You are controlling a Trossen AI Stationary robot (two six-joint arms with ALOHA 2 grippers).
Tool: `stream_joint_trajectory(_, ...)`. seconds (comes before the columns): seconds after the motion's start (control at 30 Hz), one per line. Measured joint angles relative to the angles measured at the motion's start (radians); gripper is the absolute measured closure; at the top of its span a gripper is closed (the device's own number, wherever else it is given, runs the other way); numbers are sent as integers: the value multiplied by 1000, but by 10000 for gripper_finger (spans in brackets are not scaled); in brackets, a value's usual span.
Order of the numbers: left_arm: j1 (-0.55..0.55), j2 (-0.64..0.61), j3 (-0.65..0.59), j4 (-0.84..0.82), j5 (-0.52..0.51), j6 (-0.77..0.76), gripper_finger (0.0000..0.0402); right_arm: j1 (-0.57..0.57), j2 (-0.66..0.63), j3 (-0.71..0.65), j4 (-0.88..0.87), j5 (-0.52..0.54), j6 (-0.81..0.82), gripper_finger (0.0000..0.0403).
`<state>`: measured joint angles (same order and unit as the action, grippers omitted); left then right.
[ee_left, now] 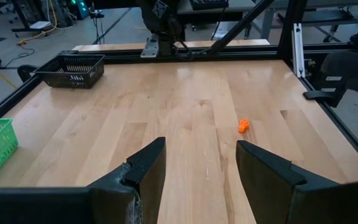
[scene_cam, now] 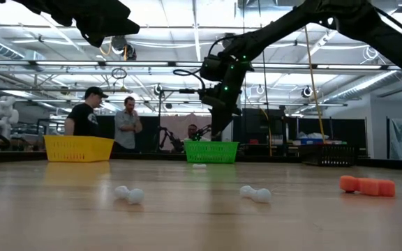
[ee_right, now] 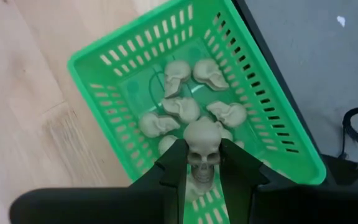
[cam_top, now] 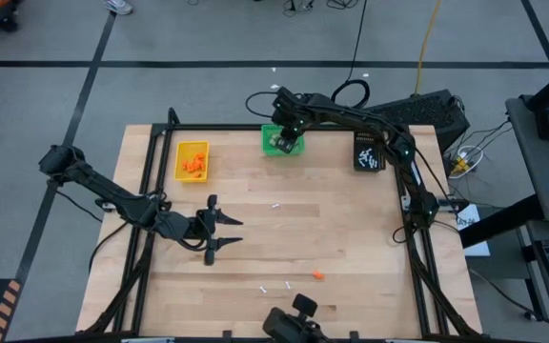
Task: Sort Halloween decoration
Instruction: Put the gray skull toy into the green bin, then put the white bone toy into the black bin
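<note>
High view, left to right across the wooden table (cam_top: 351, 238).
- Left gripper (cam_top: 225, 232): over the bare wood left of centre, fingers spread wide, nothing between them; same seen in the left wrist view, with an orange piece (ee_left: 243, 126) on the boards beyond the fingertips.
- Yellow bin (cam_top: 193, 160): at the far edge, left part; holds orange bits (cam_top: 195, 166).
- White sticks: one (cam_top: 276, 205) near the table's middle, two more (cam_top: 274, 286) close to the near edge; in the low view, bone-shaped, lying flat (scene_cam: 128, 194), (scene_cam: 255, 193).
- Green bin (cam_top: 281, 139): far edge, centre; holds a pile of beige-grey skulls (ee_right: 178, 76).
- Right gripper (ee_right: 202, 167): directly above the green bin, closed narrowly on one skull (ee_right: 202, 144), held clear above the pile.
- Loose orange piece (cam_top: 318, 275): near edge, right of centre, well apart from both grippers.
- Black bin (cam_top: 370, 152): far edge, right part; white pieces inside.
- Low view, background: three people (scene_cam: 84, 116) beyond the table.
</note>
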<state>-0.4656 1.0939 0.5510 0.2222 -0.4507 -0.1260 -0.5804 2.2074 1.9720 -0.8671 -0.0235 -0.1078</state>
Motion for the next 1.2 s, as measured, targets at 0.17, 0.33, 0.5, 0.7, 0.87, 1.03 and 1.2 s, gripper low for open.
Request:
stream_joint_trajectory(0.17,0,0,0,0,0,-1,208,0,-1,-12,16,0,18,348)
stream_joint_trajectory(0.33,0,0,0,0,0,-9,208,0,1,-45,19,0,29,348)
stream_joint_trajectory(0.5,0,0,0,0,0,-10,208,-2,1,-84,20,0,27,348)
stream_joint_trajectory(0.7,0,0,0,0,0,-11,208,-2,0,-125,48,2,27,347)
stream_joint_trajectory(0.87,0,0,0,0,0,-16,208,-3,0,-127,71,51,47,328)
stream_joint_trajectory(1.03,0,0,0,0,0,-17,208,-3,0,-127,83,52,69,294)
stream_joint_trajectory(1.2,0,0,0,0,0,-17,207,-2,-2,-127,76,52,69,265)
